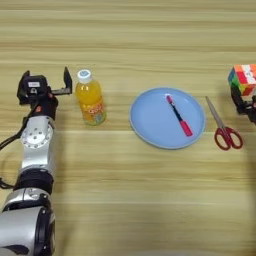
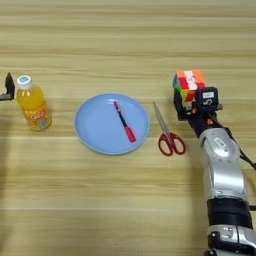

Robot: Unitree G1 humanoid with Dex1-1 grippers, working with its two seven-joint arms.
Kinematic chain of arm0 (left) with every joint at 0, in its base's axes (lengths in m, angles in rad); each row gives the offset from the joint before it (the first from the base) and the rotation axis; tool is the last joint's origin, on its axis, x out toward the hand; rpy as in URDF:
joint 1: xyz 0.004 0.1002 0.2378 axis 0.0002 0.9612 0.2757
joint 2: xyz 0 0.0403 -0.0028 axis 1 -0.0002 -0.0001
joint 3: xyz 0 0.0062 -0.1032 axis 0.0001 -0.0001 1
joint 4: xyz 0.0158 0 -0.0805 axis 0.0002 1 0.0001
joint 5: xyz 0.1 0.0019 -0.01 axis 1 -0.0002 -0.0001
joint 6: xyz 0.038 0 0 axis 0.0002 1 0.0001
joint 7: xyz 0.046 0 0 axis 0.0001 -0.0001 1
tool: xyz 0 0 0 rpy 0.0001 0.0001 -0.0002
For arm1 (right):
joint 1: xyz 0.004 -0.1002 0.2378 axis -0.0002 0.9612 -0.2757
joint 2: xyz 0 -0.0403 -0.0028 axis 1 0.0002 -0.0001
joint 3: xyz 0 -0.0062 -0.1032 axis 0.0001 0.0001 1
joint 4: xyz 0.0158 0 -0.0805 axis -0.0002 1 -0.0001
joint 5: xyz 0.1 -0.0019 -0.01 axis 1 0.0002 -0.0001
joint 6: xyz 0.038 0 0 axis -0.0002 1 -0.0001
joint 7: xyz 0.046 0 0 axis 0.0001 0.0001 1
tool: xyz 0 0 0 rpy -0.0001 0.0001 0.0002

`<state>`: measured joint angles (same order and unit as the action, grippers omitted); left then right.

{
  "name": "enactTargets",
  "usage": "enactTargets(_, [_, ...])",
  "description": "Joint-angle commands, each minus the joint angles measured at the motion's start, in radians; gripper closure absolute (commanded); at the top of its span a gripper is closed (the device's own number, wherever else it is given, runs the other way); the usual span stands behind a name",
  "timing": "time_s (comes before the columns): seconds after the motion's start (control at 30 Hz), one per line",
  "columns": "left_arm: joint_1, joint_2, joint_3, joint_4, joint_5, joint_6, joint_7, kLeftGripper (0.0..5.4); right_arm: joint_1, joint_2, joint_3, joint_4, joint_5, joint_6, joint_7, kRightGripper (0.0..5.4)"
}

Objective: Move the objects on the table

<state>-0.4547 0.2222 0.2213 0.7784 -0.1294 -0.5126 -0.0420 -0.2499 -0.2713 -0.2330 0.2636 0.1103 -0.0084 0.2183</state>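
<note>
The cube (image 2: 189, 84) is gripped by the right gripper (image 2: 186, 102). The left gripper (image 1: 46, 82) is spread wide beside the bottle (image 1: 90, 98). The pen (image 1: 179, 115) is laid on the plate (image 1: 148, 122).

My left tool (image 1: 46, 80) sits just beside the juice bottle (image 1: 90, 98). Bare desk (image 1: 128, 200) in front, open passage. Plate (image 1: 167, 118), scissors (image 1: 223, 127), cube (image 2: 189, 84) crowd the row toward my right tool (image 2: 192, 100).

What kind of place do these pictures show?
Probably a robot test bench, not a home: a bare wooden table with unrelated small things laid out: a juice bottle, a puzzle cube, scissors, a pen on a blue plate.
</note>
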Motion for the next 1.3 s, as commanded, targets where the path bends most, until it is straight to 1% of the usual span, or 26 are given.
enactTargets(0.03, [0.003,-0.003,0.000,-0.010,0.010,0.015,0.008,0.00,-0.034,-0.028,-0.020,0.094,-0.011,0.009,-0.041,2.06])
enactTargets(0.23, [0.005,-0.006,0.002,-0.016,0.013,0.016,0.009,0.00,-0.053,-0.025,0.001,0.201,-0.013,-0.007,-0.036,2.06])
enactTargets(0.43, [0.007,-0.008,0.002,-0.021,0.014,0.019,0.012,0.00,-0.057,-0.021,0.025,0.232,-0.018,-0.015,-0.029,2.06])
enactTargets(0.47, [0.007,-0.009,0.002,-0.022,0.015,0.019,0.012,0.00,-0.058,-0.024,0.030,0.238,-0.025,-0.021,-0.031,1.70])
enactTargets(0.5, [0.007,-0.009,0.001,-0.022,0.015,0.019,0.012,0.00,-0.058,-0.022,0.030,0.242,-0.023,-0.026,-0.034,1.67])
enactTargets(0.53, [0.007,-0.009,0.001,-0.023,0.015,0.019,0.013,0.00,-0.058,-0.021,0.030,0.237,-0.017,-0.031,-0.029,1.46])
enactTargets(0.6, [0.008,-0.010,0.000,-0.024,0.016,0.019,0.014,0.00,-0.057,-0.017,0.026,0.218,-0.011,-0.064,-0.029,1.30])
enactTargets(0.73, [0.011,-0.012,-0.001,-0.029,0.017,0.020,0.017,0.00,-0.046,-0.010,0.027,0.146,-0.004,-0.133,-0.031,0.78])
enactTargets(0.83, [0.013,-0.013,-0.001,-0.034,0.018,0.022,0.018,0.00,-0.027,-0.004,0.051,0.074,-0.016,-0.169,-0.024,0.46])
enactTargets(0.9, [0.014,-0.012,-0.003,-0.037,0.022,0.025,0.020,0.00,-0.018,0.001,0.067,0.032,-0.026,-0.175,-0.023,0.17])
enactTargets(0.93, [0.014,-0.011,-0.004,-0.037,0.024,0.027,0.021,0.00,-0.011,0.005,0.082,0.002,-0.029,-0.170,-0.017,0.04])
enactTargets(1.03, [0.013,-0.006,-0.010,-0.031,0.036,0.036,0.026,0.00,0.002,0.017,0.126,-0.059,-0.032,-0.143,0.003,0.04])
enactTargets(1.2, [0.017,-0.003,-0.015,-0.038,0.047,0.054,0.033,0.00,0.017,0.038,0.197,-0.126,-0.047,-0.101,0.031,0.04])
enactTargets(1.3, [0.017,-0.002,-0.016,-0.037,0.060,0.063,0.041,0.00,0.024,0.046,0.233,-0.164,-0.046,-0.052,0.057,0.04])
